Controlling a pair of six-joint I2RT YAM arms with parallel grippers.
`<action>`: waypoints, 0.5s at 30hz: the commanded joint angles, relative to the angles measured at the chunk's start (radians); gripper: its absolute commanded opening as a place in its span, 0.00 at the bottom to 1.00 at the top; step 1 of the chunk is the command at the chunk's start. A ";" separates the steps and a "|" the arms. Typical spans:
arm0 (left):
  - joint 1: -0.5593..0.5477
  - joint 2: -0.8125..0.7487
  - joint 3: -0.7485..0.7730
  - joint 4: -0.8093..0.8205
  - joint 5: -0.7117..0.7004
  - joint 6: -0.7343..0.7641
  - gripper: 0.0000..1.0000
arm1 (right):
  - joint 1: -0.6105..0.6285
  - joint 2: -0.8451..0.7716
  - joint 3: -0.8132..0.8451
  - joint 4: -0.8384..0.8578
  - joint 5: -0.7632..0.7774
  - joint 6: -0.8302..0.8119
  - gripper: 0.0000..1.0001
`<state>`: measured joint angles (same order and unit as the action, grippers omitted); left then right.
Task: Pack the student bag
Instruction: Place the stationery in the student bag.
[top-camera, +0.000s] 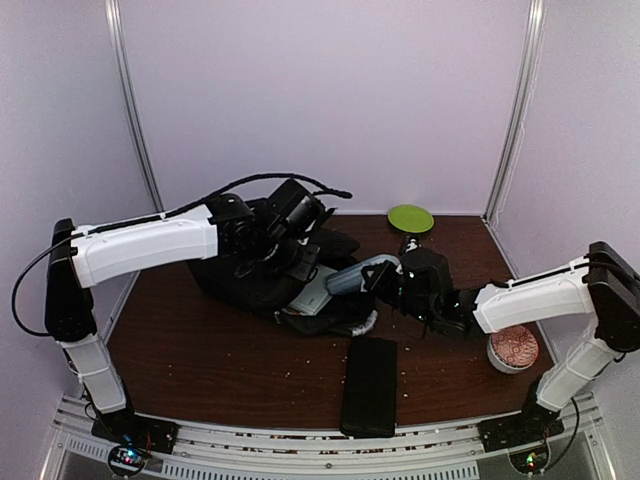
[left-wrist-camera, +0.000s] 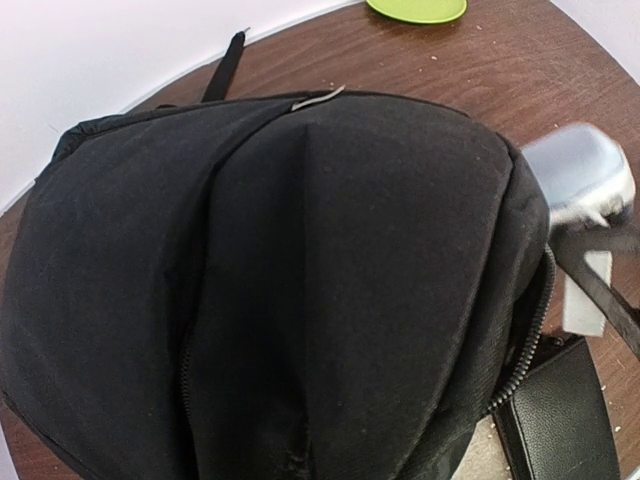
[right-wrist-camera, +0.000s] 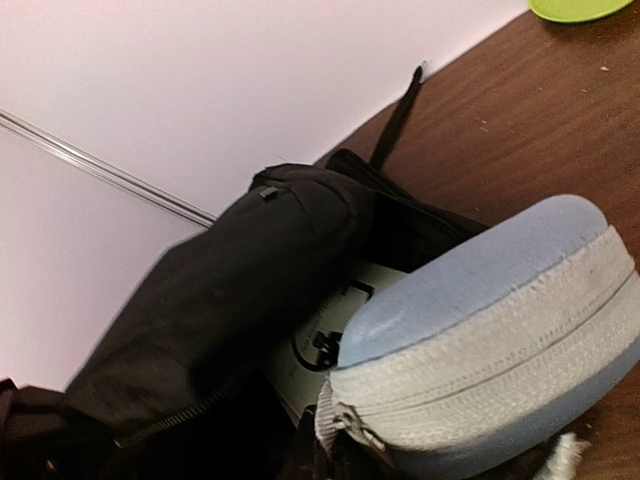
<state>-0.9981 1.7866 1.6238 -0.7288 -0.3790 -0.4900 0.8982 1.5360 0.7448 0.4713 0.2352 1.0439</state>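
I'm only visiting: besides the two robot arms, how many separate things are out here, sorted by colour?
Black: 2 (student bag, flat case)
Green: 1 (round plate)
Blue-grey: 1 (zipped pouch)
White: 1 (printed sheet inside the bag)
Reddish-brown: 1 (round tub)
Total: 6

Matt black woven cloth student bag (left-wrist-camera: 300, 280), smooth dark wood-grain table (top-camera: 220, 365), blue-grey fabric pouch (right-wrist-camera: 480, 330)
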 joint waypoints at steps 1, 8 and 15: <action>-0.016 -0.095 -0.009 0.152 0.101 -0.032 0.00 | -0.022 0.074 0.110 0.212 -0.016 0.034 0.00; -0.007 -0.120 -0.033 0.166 0.117 -0.033 0.00 | -0.031 0.168 0.172 0.298 -0.123 0.039 0.00; 0.034 -0.140 -0.081 0.220 0.162 -0.055 0.00 | -0.031 0.108 0.057 0.465 -0.282 0.022 0.00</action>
<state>-0.9714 1.7226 1.5497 -0.6743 -0.3176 -0.5137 0.8635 1.6966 0.8383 0.7517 0.1017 1.0805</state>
